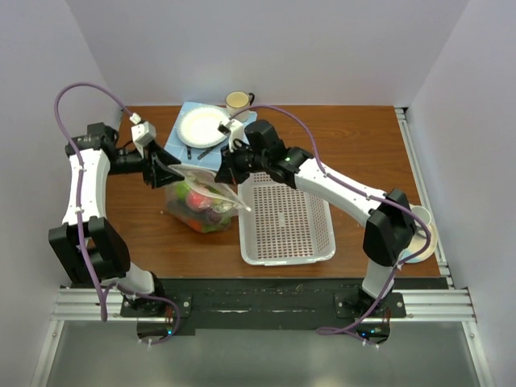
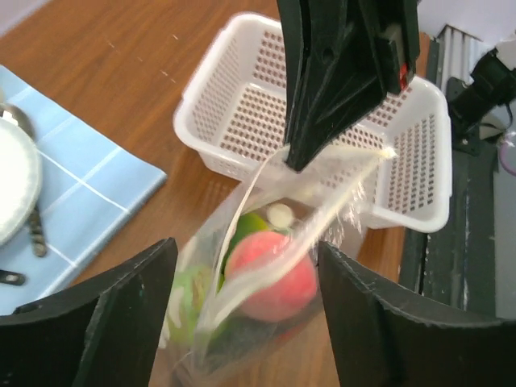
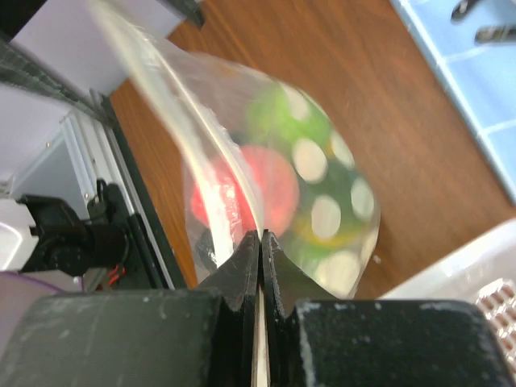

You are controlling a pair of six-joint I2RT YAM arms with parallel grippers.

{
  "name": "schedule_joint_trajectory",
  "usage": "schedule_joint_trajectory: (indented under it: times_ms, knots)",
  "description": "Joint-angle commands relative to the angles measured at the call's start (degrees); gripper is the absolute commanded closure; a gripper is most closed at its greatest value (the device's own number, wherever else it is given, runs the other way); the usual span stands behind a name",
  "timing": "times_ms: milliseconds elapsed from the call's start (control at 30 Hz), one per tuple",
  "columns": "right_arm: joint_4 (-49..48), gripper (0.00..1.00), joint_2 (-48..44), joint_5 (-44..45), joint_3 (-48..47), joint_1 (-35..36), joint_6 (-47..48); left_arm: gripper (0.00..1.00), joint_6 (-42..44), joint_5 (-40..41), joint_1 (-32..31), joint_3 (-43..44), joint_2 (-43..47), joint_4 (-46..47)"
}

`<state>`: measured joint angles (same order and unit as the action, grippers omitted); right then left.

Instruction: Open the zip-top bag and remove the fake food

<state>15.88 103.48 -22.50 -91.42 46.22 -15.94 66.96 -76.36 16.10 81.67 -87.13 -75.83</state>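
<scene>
Clear polka-dotted plastic, the zip-top bag (image 1: 201, 205) sagged on the bench (image 1: 363, 145) just left of the white perforated basket (image 1: 286, 218), red and green fake food (image 2: 278, 282) bulging inside. The right fingers (image 3: 255, 258), reaching over that basket's far corner, pinched the bag's upper edge tightly. The left fingers (image 2: 121, 322) stood spread wide astride it.

No writing, number, brand mark or sign can be read in any of the three views; the only print is the pattern of plain white dots on the zip-top bag (image 3: 326, 218), which forms no letters
</scene>
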Motion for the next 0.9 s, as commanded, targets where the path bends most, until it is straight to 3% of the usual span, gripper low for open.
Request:
schedule_joint_trajectory:
  times_ms: [0, 67, 133, 233, 400, 600, 767, 867]
  knots:
    - [2.4, 1.0, 2.8, 0.8, -9.3, 1.7, 2.5, 0.21, -8.0, 0.4, 0.0, 12.6, 2.5, 0.5]
    - [3.6, 1.0, 3.9, 1.2, -12.3, 2.7, 3.6, 0.2, -10.0, 0.0, 0.1, 15.4, 3.2, 0.9]
    - [4.2, 1.0, 5.0, 1.2, -13.3, 3.1, 3.7, 0.1, -12.5, -1.2, 0.1, 15.6, 5.1, 3.3]
    - [3.5, 1.0, 5.3, 1.1, -14.0, 3.7, 3.3, 0.02, -20.3, -1.3, -0.8, 8.2, 9.1, 16.3]
    - [4.9, 1.0, 5.9, 1.2, -16.0, 4.7, 3.6, 0.07, -22.8, 2.4, -2.4, -4.7, 11.6, 25.6]
    - [7.3, 1.0, 6.2, 0.6, -19.2, 5.1, 4.7, 0.13, -20.2, 7.4, -3.2, -8.4, 9.9, 27.1]
    - [8.3, 1.0, 5.4, 0.4, -19.4, 5.6, 5.0, 0.13, -28.3, 10.2, -3.2, -11.3, 12.9, 40.8]
    - [8.2, 1.0, 5.4, 0.4, -19.5, 5.7, 5.0, 0.16, -29.4, 9.7, -3.5, -12.6, 13.6, 43.9]
